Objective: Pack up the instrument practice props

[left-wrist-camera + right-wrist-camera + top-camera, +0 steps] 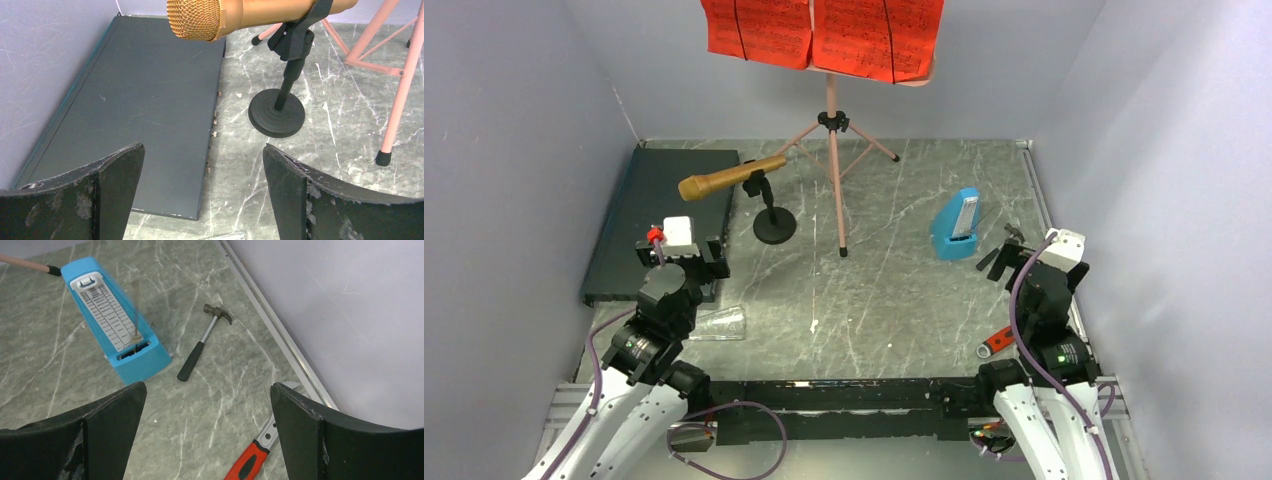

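Looking from above, a pink tripod music stand (832,170) stands at the far side of the grey marbled table (904,300), with red sheet-music pages (824,35) on its desk. A gold microphone on a black round-base stand (724,178) sits just beside a flat dark rectangular case (659,210). A blue wedge-shaped metronome (954,225) stands upright to the right.

From the left wrist, the left gripper (204,155) hangs empty near the case's edge, its jaws spread wide.

From the right wrist, the right gripper (207,392) is likewise spread and empty, near the metronome, a small black-handled hammer (202,341) and a red-handled wrench (250,462).
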Motion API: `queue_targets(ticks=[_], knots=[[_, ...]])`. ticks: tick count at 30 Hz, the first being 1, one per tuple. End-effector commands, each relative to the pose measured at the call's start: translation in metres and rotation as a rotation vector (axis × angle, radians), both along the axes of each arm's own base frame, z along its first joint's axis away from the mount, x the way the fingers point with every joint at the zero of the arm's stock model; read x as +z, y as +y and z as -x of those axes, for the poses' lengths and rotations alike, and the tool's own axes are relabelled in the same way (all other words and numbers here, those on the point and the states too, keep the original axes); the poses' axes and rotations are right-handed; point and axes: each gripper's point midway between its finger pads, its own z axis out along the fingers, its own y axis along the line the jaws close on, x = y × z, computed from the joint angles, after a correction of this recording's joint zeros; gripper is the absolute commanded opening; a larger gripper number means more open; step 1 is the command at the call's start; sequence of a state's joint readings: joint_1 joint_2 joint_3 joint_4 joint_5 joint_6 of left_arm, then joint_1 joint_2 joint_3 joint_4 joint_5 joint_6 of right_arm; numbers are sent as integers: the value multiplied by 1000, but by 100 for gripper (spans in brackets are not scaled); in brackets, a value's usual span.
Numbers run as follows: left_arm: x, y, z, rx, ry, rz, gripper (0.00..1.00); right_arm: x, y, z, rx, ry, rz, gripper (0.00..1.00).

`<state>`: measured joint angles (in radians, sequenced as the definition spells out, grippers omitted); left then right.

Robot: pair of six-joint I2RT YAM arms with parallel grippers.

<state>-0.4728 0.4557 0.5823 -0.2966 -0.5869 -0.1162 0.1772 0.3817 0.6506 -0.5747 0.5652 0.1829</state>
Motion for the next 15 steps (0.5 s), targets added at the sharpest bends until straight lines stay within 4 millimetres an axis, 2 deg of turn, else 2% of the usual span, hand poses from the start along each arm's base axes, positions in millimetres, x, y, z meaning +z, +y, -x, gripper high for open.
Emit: queue_targets(ticks=[1, 9, 15], knots=[[18, -3, -3, -17, -47, 15, 94, 26, 4, -7, 27, -54, -4, 100], [17, -6, -6, -32, -36, 12, 94, 40, 22, -29, 118, -52, -16, 100], [18, -8, -5, -43, -35, 12, 94, 41, 36, -50, 173, -37, -37, 100]])
